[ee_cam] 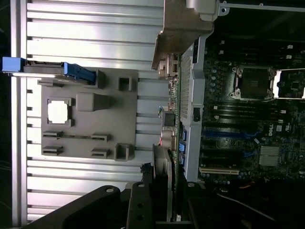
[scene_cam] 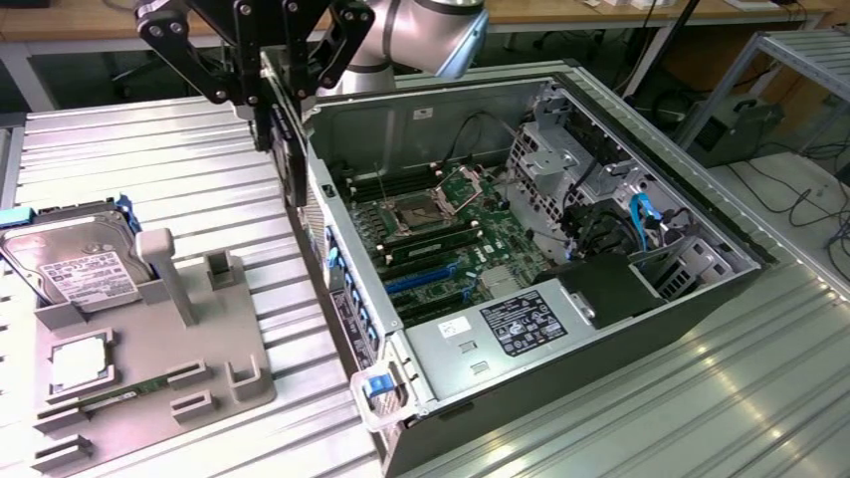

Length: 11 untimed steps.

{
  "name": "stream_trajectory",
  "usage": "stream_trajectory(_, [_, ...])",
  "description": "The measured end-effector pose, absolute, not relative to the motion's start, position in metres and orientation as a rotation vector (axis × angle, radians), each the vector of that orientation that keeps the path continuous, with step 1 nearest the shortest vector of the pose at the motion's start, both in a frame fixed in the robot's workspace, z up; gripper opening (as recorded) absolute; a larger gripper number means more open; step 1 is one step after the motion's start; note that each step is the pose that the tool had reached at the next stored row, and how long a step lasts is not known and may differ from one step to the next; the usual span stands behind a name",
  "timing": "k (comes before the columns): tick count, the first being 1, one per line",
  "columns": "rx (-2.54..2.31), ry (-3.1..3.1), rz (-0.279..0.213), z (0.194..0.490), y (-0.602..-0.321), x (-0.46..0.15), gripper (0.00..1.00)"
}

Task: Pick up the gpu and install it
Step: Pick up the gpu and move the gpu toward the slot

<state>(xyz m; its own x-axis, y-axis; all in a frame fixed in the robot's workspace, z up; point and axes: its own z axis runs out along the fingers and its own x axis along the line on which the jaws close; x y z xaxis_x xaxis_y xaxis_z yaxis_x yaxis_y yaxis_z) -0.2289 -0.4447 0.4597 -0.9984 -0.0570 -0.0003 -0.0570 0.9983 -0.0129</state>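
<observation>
**Gpu pinched edge-on beside the case's rear wall**

My gripper [scene_cam: 273,92] was clamped on the gpu [scene_cam: 275,127], one finger on each flat face. The card hung on edge below the fingers, clear of the slatted table [scene_cam: 146,169]. In the exterior view it sat at about ten o'clock from the middle of the open case [scene_cam: 398,134], just beside the corner of the rear wall and on its outer side. I could not tell whether card and wall touched.

I judged the grip on the faces to be deliberate. It left the long connector edge and the pale bracket bare, and it kept the thin card upright, crosswise to the blue slots [scene_cam: 428,277] on the motherboard [scene_cam: 452,234]. Those slots lay at about five o'clock from the card.

The case lay on its side with the open face up, so the board could be reached from above. The rear wall's rim was the nearest edge. The bracket end rode close to it in the wrist view, and that was the tightest spot.

Inside, the room above the slots looked free. The drive cage [scene_cam: 558,149] and the black cable bundle [scene_cam: 604,224] crowded the three o'clock side. The labelled grey box [scene_cam: 512,329] closed off five o'clock.

At eight o'clock from the case, well apart from the card, stood the grey holder [scene_cam: 199,368] with the hard drive [scene_cam: 74,264] in it.
</observation>
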Motion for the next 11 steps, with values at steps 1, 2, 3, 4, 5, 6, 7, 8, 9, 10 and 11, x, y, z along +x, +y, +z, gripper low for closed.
stream_trajectory(1, [-0.090,3.140,-0.020,0.460,-0.445,-0.228,0.28])
stream_trajectory(2, [-0.090,3.140,-0.020,0.460,-0.445,-0.226,0.28])
stream_trajectory(3, [-0.090,3.140,-0.020,0.460,-0.445,-0.225,0.28])
stream_trajectory(4, [-0.090,3.140,-0.020,0.460,-0.445,-0.224,0.28])
stream_trajectory(5, [-0.090,3.140,-0.020,0.460,-0.445,-0.222,0.28])
stream_trajectory(6, [-0.090,3.140,-0.020,0.460,-0.445,-0.221,0.28])
stream_trajectory(7, [-0.090,3.140,-0.020,0.460,-0.445,-0.220,0.28])
stream_trajectory(8, [-0.090,3.140,-0.020,0.460,-0.445,-0.219,0.28])
stream_trajectory(9, [-0.090,3.140,-0.020,0.460,-0.445,-0.218,0.28])
stream_trajectory(10, [-0.090,3.140,-0.020,0.460,-0.445,-0.217,0.28])
stream_trajectory(11, [-0.090,3.140,-0.020,0.459,-0.445,-0.216,0.28])
